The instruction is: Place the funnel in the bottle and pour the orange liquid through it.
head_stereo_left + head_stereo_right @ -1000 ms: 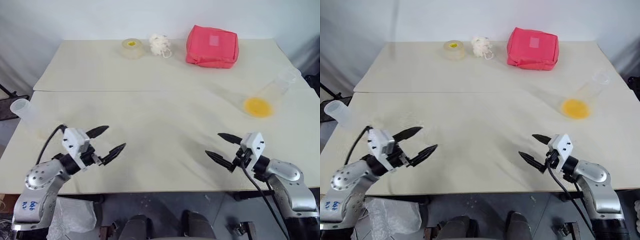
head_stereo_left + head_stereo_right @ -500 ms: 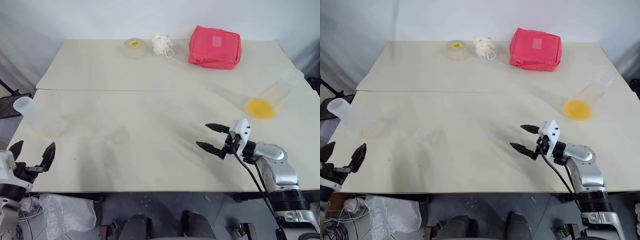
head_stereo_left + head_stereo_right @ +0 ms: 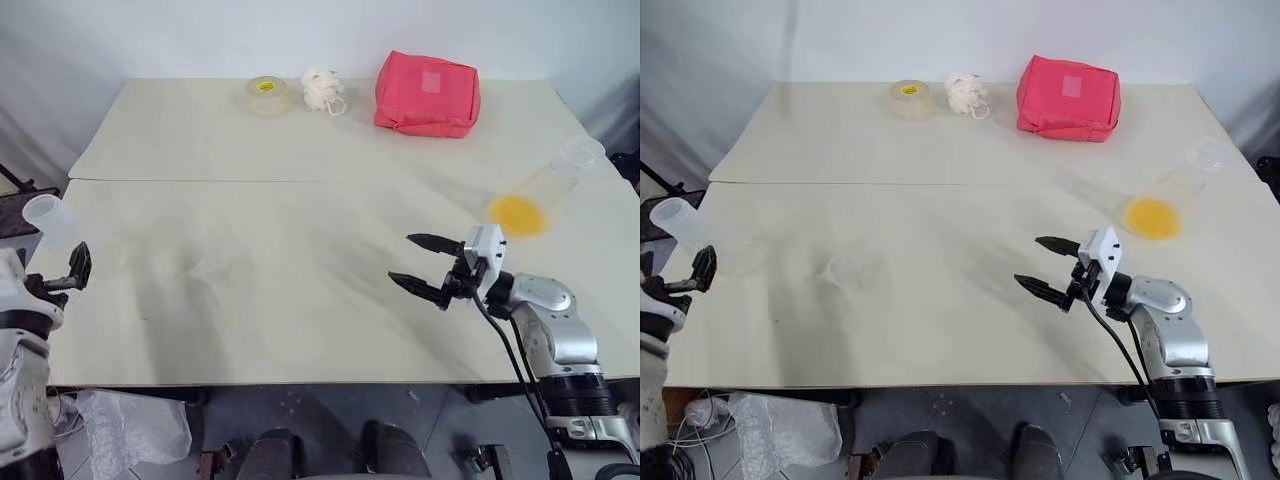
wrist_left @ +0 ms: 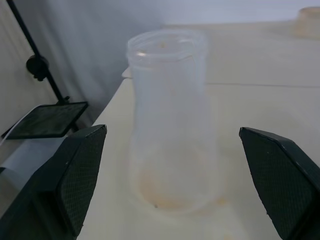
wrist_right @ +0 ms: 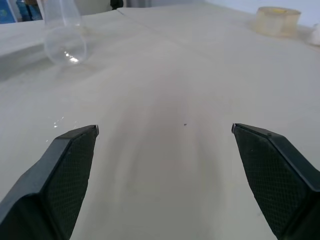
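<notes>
The bottle (image 4: 167, 120), an empty clear flask, stands upright at the desk's (image 3: 300, 150) left edge, framed between the wide-open fingers of the left claw (image 3: 72, 268), which grips nothing; light, slick plastic, it is probably best taken at the neck; the funnel (image 3: 845, 270) sits mid-desk, near invisible and likely thin, so its rim wants a gentle pinch; the orange liquid (image 3: 516, 214) pools in a clear flask at the right; the right claw (image 3: 424, 266) gapes empty over bare desk.
</notes>
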Motion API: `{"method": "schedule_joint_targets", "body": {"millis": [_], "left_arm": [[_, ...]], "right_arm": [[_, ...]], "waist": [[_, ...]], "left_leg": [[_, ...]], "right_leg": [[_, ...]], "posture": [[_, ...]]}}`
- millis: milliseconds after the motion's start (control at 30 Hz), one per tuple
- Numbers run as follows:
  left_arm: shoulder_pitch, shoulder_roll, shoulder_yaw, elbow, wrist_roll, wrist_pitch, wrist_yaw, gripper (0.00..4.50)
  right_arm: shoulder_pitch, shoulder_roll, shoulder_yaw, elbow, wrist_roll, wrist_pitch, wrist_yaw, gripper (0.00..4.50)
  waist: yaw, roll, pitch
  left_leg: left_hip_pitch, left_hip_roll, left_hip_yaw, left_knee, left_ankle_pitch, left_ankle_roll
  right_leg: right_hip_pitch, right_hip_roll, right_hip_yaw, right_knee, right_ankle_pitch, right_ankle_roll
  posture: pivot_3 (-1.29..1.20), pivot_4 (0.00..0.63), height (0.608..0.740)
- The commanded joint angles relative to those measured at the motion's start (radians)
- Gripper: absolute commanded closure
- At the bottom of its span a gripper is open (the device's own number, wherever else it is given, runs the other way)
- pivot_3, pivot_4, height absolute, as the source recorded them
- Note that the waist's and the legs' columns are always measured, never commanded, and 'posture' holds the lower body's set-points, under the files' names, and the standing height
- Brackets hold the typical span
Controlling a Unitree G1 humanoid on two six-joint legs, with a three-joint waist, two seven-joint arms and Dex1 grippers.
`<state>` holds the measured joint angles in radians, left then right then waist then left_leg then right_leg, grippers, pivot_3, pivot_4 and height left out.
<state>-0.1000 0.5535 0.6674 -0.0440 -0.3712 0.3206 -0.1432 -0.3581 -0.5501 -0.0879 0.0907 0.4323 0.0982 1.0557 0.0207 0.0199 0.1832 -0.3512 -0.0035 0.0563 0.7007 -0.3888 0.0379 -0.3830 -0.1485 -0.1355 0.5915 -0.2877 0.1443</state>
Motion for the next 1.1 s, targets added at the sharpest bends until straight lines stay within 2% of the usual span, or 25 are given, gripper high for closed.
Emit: {"method": "schedule_joint_targets", "body": {"millis": [33, 300, 500, 600, 767, 800, 967, 1100], "left_arm": [[-0.037, 0.027, -0.01, 0.05, 0.031, -0.054, -0.006, 0.0], [-0.164, 0.066, -0.058, 0.199, 0.058, -0.138, -0.044, 0.0], [-0.189, 0.087, -0.057, 0.233, 0.062, -0.175, -0.06, 0.0], [-0.18, 0.092, -0.061, 0.234, 0.066, -0.178, -0.07, 0.51], [-0.173, 0.091, -0.062, 0.223, 0.064, -0.163, -0.074, 2.0], [-0.174, 0.092, -0.062, 0.222, 0.062, -0.164, -0.077, 2.14], [-0.209, 0.104, -0.093, 0.177, 0.033, -0.165, -0.138, 2.14], [-0.306, 0.116, -0.199, 0.12, -0.007, -0.168, -0.283, 2.14]], "right_arm": [[0.012, -0.005, -0.028, -0.051, 0.024, 0.006, -0.014, 0.02], [0.034, -0.009, -0.036, -0.092, 0.029, 0.022, -0.031, 0.02], [0.048, -0.009, -0.036, -0.118, 0.036, 0.029, -0.042, 0.02], [0.048, -0.005, -0.032, -0.128, 0.033, 0.033, -0.049, 0.0], [0.039, -0.004, -0.03, -0.122, 0.029, 0.029, -0.055, 0.0], [0.038, -0.005, -0.03, -0.12, 0.029, 0.029, -0.056, 0.0], [0.034, -0.006, -0.033, -0.115, 0.027, 0.026, -0.063, 0.0], [0.036, -0.015, -0.04, -0.114, 0.03, 0.028, -0.061, 0.0]], "waist": [[-0.001, 0.0, 0.0], [-0.001, -0.001, 0.0], [-0.006, -0.002, 0.0], [-0.006, -0.002, 0.0], [-0.005, -0.002, 0.0], [-0.006, -0.002, 0.0], [-0.003, -0.002, 0.0], [0.005, -0.005, 0.001]], "left_leg": [[0.0, 0.0, 0.0, 0.0, 0.0, 0.0], [0.0, 0.0, 0.0, 0.0, 0.0, 0.0], [0.0, 0.0, 0.001, -0.001, 0.0, -0.001], [0.0, 0.0, 0.001, -0.001, 0.0, -0.001], [0.0, 0.0, 0.001, 0.0, 0.0, -0.001], [0.0, 0.0, 0.001, 0.0, 0.0, -0.001], [0.0, 0.0, 0.001, 0.0, 0.0, -0.001], [-0.002, 0.0, -0.001, 0.002, 0.0, 0.0]], "right_leg": [[0.0, 0.0, 0.0, 0.0, 0.0, 0.0], [0.0, 0.0, 0.0, 0.0, 0.0, 0.0], [-0.002, 0.0, 0.0, 0.001, 0.0, 0.0], [-0.001, 0.0, 0.0, 0.001, 0.0, 0.0], [-0.002, 0.0, 0.0, 0.001, 0.0, 0.0], [-0.002, 0.0, 0.0, 0.001, 0.0, 0.0], [-0.002, 0.0, 0.0, 0.002, 0.0, 0.0], [-0.001, 0.0, 0.0, 0.002, 0.0, 0.001]], "posture": [[0.0, 0.15, 0.74], [0.0, 0.15, 0.74], [0.0, 0.15, 0.74], [0.0, 0.15, 0.74], [0.0, 0.15, 0.74], [0.0, 0.15, 0.74], [0.0, 0.15, 0.74], [0.0, 0.15, 0.74]]}}
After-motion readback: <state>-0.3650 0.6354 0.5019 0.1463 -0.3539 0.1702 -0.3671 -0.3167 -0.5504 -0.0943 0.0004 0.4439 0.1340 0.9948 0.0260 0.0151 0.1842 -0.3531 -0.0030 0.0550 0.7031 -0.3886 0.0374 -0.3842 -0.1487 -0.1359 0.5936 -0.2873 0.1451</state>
